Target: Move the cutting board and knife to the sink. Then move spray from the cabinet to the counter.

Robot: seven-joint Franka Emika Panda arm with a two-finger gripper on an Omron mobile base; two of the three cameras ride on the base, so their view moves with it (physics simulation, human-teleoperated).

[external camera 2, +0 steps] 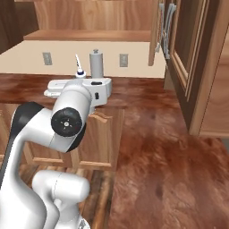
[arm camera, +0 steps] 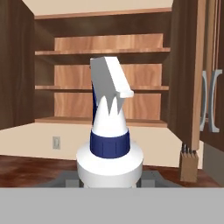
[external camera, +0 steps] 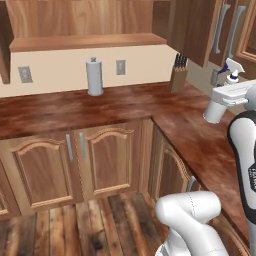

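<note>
A white spray bottle (arm camera: 109, 131) with a dark blue collar and a white trigger head stands upright right in front of the hand camera. My gripper (arm camera: 109, 177) is shut on its upper body, and the fingertips are hidden behind it. In the left base view the spray (external camera: 231, 71) sticks up above my hand (external camera: 234, 92), in the air over the reddish-brown counter (external camera: 100, 110). From the right base view its nozzle (external camera 2: 78, 68) shows over the hand. The cutting board, knife and sink are out of view.
An open wall cabinet (arm camera: 109, 89) with bare wooden shelves faces the hand, its door (arm camera: 186, 78) swung out at the right. A knife block (external camera: 178, 73) and a paper towel roll (external camera: 94, 76) stand on the counter by the wall. Upper cabinets (external camera 2: 197, 58) hang close at the right.
</note>
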